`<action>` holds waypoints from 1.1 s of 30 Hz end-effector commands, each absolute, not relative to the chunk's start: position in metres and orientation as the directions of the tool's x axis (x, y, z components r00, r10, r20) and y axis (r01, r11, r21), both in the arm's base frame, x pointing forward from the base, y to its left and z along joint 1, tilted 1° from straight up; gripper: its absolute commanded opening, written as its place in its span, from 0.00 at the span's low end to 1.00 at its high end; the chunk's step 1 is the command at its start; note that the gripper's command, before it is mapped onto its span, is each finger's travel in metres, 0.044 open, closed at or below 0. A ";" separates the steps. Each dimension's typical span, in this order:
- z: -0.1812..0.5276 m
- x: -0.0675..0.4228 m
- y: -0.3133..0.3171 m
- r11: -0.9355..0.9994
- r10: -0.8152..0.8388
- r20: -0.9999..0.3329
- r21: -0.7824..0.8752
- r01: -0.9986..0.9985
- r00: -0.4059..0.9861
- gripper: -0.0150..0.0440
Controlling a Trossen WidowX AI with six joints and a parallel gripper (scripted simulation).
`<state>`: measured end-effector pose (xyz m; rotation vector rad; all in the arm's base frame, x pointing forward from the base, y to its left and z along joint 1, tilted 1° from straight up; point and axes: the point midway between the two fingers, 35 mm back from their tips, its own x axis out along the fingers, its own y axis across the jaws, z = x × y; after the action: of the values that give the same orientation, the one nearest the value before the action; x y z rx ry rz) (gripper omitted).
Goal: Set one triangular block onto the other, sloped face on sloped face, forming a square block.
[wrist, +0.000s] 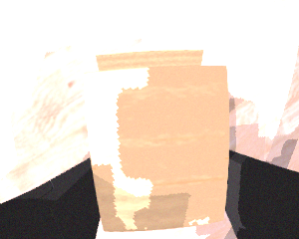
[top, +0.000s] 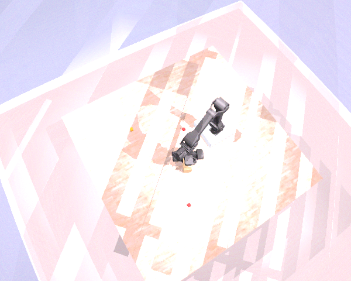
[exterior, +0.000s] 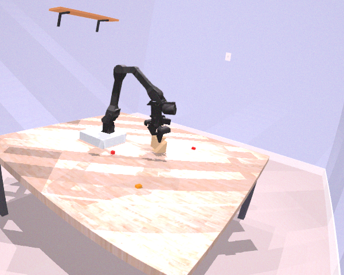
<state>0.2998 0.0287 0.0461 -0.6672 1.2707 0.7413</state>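
My gripper [exterior: 159, 136] [top: 188, 160] points straight down and is shut on the upper triangular block [exterior: 155, 142] [wrist: 172, 135], a tan wooden wedge. In the wrist view this block fills the middle between my dark fingers. The lower triangular block [exterior: 163, 149] [wrist: 149, 60] stands on the table [exterior: 178, 207] right under it, and only a thin strip of it shows past the held block's far edge. In the exterior view the two wedges make an uneven, stepped shape, not yet one square block. I cannot tell whether their faces touch.
The arm's white base plate [exterior: 105, 138] lies behind and to the left. Two small red cubes [exterior: 112, 152] [exterior: 193, 148] lie either side of the blocks, and an orange cube [exterior: 138, 185] lies nearer the front. A shelf [exterior: 83, 13] hangs on the wall.
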 end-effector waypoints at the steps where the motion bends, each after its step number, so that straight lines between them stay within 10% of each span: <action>1: 0.044 0.301 0.029 0.607 0.114 -0.984 -0.039 -0.794 0.136 0.25; 33: 0.025 0.306 0.035 0.608 0.114 -0.984 -0.040 -0.793 0.138 0.25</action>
<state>0.3055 0.0349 0.0277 -0.6674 1.2680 0.7390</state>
